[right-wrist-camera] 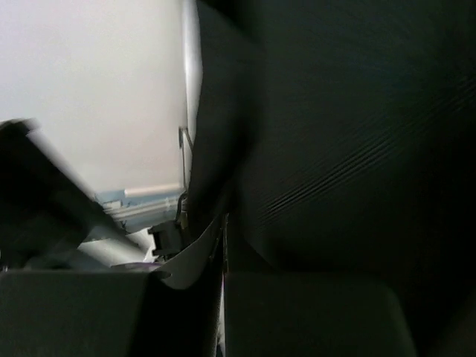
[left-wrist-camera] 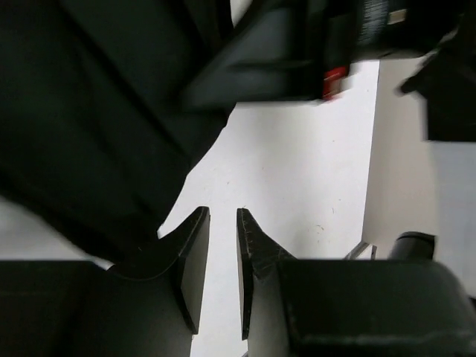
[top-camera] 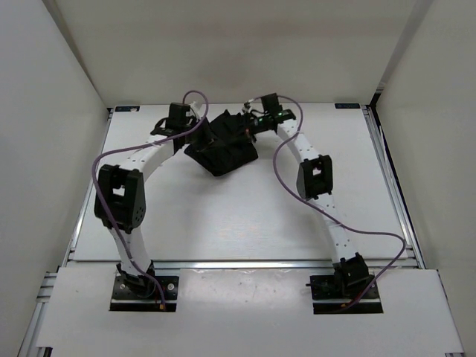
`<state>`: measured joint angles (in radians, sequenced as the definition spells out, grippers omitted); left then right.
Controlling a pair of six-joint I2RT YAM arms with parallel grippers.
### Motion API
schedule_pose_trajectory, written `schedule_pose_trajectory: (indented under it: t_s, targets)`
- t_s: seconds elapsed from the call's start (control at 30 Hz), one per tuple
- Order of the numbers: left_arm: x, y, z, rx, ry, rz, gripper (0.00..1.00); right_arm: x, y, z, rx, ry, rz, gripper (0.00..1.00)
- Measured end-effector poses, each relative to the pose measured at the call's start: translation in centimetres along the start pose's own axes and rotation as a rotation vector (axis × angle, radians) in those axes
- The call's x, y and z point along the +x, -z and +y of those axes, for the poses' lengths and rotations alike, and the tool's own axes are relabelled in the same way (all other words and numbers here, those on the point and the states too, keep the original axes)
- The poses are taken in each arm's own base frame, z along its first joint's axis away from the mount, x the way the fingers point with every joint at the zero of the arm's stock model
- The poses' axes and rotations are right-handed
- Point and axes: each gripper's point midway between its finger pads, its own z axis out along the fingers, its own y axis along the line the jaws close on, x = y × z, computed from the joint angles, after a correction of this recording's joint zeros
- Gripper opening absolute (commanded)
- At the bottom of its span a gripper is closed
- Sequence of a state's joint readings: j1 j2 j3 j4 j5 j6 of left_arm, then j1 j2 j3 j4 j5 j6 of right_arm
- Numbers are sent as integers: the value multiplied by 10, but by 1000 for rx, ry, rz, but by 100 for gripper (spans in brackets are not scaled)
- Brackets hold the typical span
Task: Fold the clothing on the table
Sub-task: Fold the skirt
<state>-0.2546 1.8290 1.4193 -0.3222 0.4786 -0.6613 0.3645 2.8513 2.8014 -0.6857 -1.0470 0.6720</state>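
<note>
The clothing (top-camera: pixel 223 152) lies bunched as a black heap at the far middle of the white table (top-camera: pixel 223 223), between both arms. My right gripper (top-camera: pixel 249 126) is at its far edge, shut on the clothing. In the right wrist view the jaws (right-wrist-camera: pixel 224 223) are pressed together and ribbed black clothing (right-wrist-camera: pixel 349 134) rises from them and fills the right side. My left gripper (top-camera: pixel 199 132) is at the heap's left edge. Its fingers (left-wrist-camera: pixel 223 223) stand open a little over bare table (left-wrist-camera: pixel 297 171), with nothing between them. The clothing (left-wrist-camera: pixel 97 111) hangs just to their left.
Silver rails (top-camera: pixel 394 201) edge the table, and white walls close in on three sides. Purple cables (top-camera: pixel 286 171) loop off both arms above the table. The right arm's black body (left-wrist-camera: pixel 297 44) crosses the top of the left wrist view.
</note>
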Motion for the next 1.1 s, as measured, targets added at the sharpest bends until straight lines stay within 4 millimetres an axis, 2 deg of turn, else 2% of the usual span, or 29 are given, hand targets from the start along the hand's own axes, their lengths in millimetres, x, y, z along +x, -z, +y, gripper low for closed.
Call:
schedule_pose_trajectory:
  t_s: [0.1,0.17,0.37,0.5,0.63,0.7,0.77,0.83,0.9,0.93,1.0,1.03,1.1]
  targets:
    - [10,-27,-2,9,6,45,31,24,-28,-27,23,-91,74,0]
    - [15,-44,-1,-2,5,69,31,35,-36,-35,47,-134,102,0]
    - [27,-84,17,-133,-52,94,23,38,-29,-46,96,-163,100,0]
    - [41,-81,46,-270,-88,104,21,35,-19,-56,129,-178,84,0]
    - [34,-53,99,-432,-64,78,19,30,-11,-62,140,-188,66,0]
    - [29,-29,129,-513,-38,53,19,27,-7,-63,141,-191,58,0]
    - [24,5,159,-587,10,20,19,24,-4,-64,141,-192,50,0]
    - [19,37,175,-624,58,-17,20,22,0,-64,140,-190,43,0]
    - [8,65,180,-623,101,-71,22,19,4,-59,137,-169,35,0]
    - [2,75,177,-605,115,-99,21,17,6,-55,135,-153,30,0]
    - [-12,88,164,-536,126,-150,27,12,15,-39,129,-107,13,2]
    - [-19,91,154,-490,125,-172,30,10,20,-29,125,-80,4,10]
    - [-26,95,134,-401,120,-193,35,5,34,-1,125,-15,-23,18]
